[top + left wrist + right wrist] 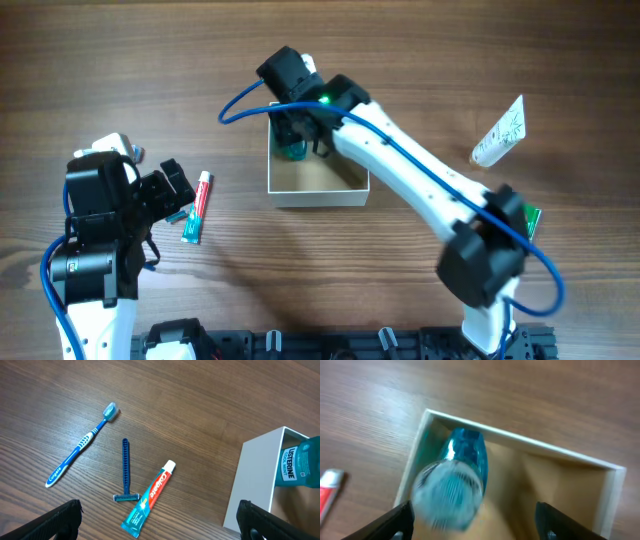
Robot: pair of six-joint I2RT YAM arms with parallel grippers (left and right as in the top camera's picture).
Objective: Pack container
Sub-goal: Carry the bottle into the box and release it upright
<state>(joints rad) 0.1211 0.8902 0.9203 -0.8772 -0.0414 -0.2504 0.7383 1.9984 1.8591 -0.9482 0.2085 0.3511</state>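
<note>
With the right gripper (474, 510) spread wide around the Listerine mouthwash bottle (454, 472) in the upper-left corner of the container (318, 196) at frame centre, and the left gripper (159, 507) released and empty, a lifting finger could clip and topple the bottle.

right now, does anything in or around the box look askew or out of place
No: the mouthwash bottle stands upright in the container, near one corner. The right fingers stand open on either side of it. Nothing looks spilled.
</note>
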